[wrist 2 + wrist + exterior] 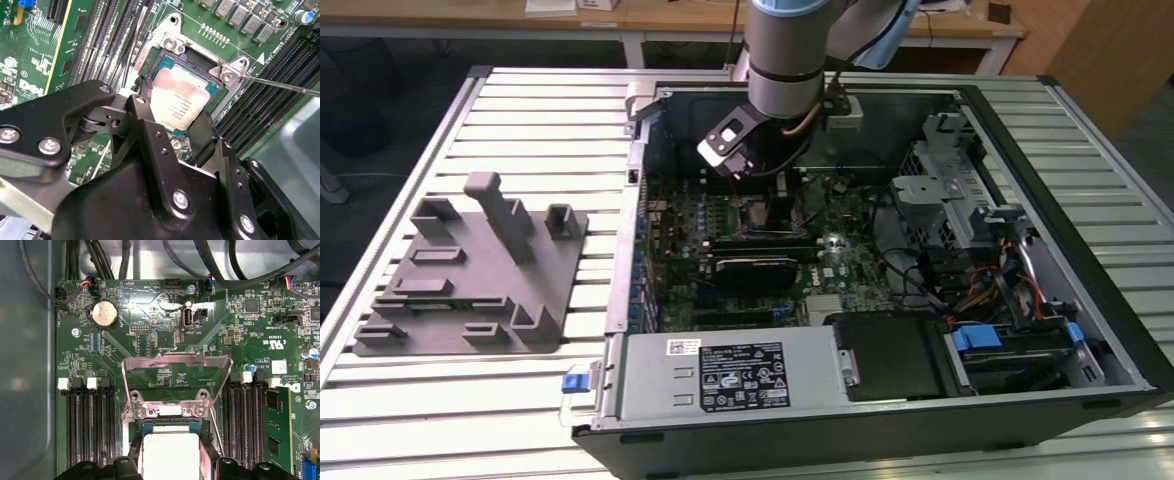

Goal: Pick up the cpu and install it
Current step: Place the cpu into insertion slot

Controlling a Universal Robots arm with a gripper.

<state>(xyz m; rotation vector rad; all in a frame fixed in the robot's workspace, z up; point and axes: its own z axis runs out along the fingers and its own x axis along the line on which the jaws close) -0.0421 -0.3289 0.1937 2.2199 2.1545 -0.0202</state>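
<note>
The cpu (pixel 180 102) is a small square chip with a silvery top. It lies level in the open socket (pixel 172 42) on the green motherboard, and its greenish rim shows along one side. My gripper (pixel 175 110) is right over it, with a black finger against each of two opposite edges of the chip, so it is shut on the cpu. In the first wrist view the cpu (pixel 170 455) sits just below the raised metal load plate (pixel 177 375). In the exterior view the gripper (pixel 767 180) reaches down into the computer case over the socket.
The thin socket lever (pixel 280 85) sticks out beside the socket. Memory slots (pixel 87 425) flank it, with one module (pixel 277 425) fitted. The case walls (pixel 640 200), cables (pixel 907 260) and power supply (pixel 734 375) ring the board. A grey fixture (pixel 467 280) stands on the slatted table at the exterior view's left.
</note>
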